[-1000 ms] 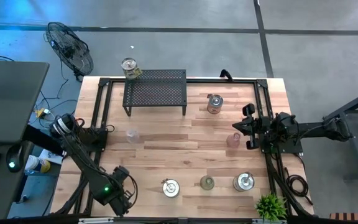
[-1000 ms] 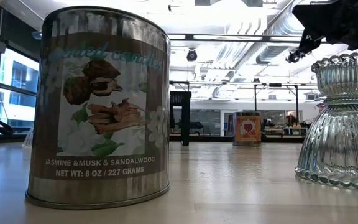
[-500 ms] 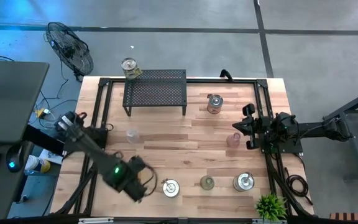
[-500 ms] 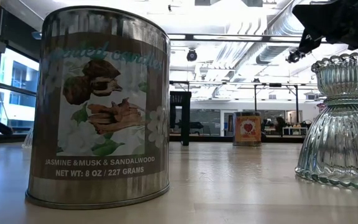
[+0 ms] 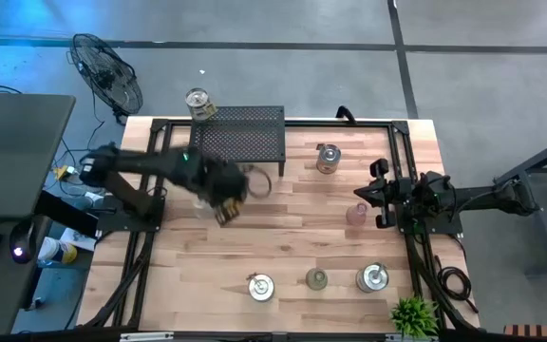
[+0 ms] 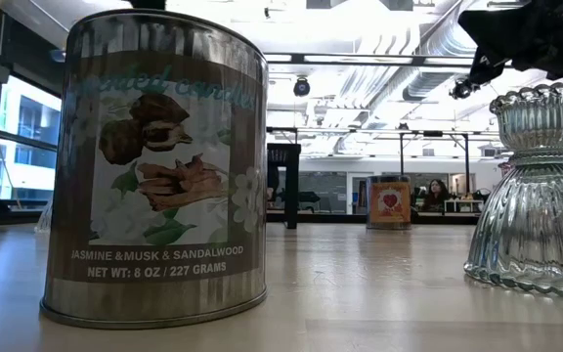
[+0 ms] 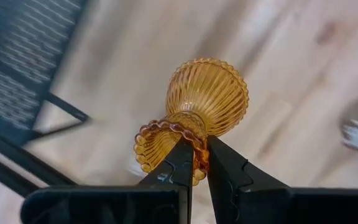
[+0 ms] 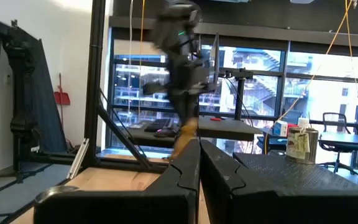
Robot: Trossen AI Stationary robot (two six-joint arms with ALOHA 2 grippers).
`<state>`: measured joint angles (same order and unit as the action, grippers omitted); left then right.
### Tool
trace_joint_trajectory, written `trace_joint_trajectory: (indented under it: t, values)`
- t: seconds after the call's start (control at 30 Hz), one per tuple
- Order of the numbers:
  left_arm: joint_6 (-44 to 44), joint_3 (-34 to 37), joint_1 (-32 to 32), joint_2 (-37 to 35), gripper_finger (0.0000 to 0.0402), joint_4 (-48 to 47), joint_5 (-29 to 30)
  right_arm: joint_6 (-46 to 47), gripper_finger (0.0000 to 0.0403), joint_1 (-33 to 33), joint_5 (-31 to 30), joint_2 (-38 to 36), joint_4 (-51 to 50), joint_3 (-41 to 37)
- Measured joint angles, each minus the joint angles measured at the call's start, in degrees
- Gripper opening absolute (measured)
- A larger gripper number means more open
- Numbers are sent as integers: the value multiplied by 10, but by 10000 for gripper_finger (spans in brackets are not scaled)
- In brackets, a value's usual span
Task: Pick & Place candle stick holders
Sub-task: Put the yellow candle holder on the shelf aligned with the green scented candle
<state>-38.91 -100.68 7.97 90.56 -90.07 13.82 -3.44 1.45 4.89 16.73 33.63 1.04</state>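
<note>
Candle tin [image 6: 154,166], nearest the low camera, upright on the tabletop [image 5: 292,237]: label reads "JASMINE & MUSK & SANDALWOOD" and "NET WT: 8 OZ / 227 GRAMS"; a faded script line above is not legible. Beside it in the same view, clear ribbed glass holder [image 6: 539,191], upright, its right edge cut off by the frame. Amber glass holder [image 7: 194,112]: ribbed, held off the tabletop, long axis roughly in line with the fingers, scalloped rim toward the wrist camera and bulbous end pointing away; the left gripper [image 7: 194,163] has its jaws closed narrowly on that scalloped rim. In the high view the left gripper [image 5: 228,195] is motion-blurred just in front of the black perforated rack [image 5: 237,140], and the amber piece there is only a smear. Right gripper [image 5: 376,204] waits at the right side of the tabletop, jaws fully closed on nothing, just beside a pink glass holder [image 5: 356,213]. Other pieces seen from above: candle tin [image 5: 327,158] right of the rack; along the near edge, candle tin with round silver lid, olive glass holder [image 5: 317,278], larger silver tin [image 5: 372,277]; a further tin [image 5: 198,102] at the rack's far left corner. A small green plant [image 5: 412,314] at the near right corner is partly cropped.
</note>
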Motion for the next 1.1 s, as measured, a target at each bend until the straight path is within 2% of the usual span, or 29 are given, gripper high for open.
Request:
trace_joint_trajectory:
  t: [0.17,0.3,0.47,0.6,0.8,0.97,1.1]
  values:
    - [76,1,-96,-43,20,-1,35,-1,0,0,-1,2,-1,0]
    - [128,1,-181,-78,20,-1,39,-1,0,0,-2,2,0,0]
    - [191,1,-281,-88,20,0,49,-1,0,0,-2,2,0,0]
    - [243,9,-335,-86,20,1,48,-1,0,0,-2,2,0,0]
    - [271,41,-373,-85,20,1,48,-2,0,0,-2,2,-1,0]
    - [296,64,-372,-73,20,0,53,-4,0,0,-2,2,-1,0]
    - [302,66,-372,-55,20,1,78,-4,0,0,-2,2,-1,0]
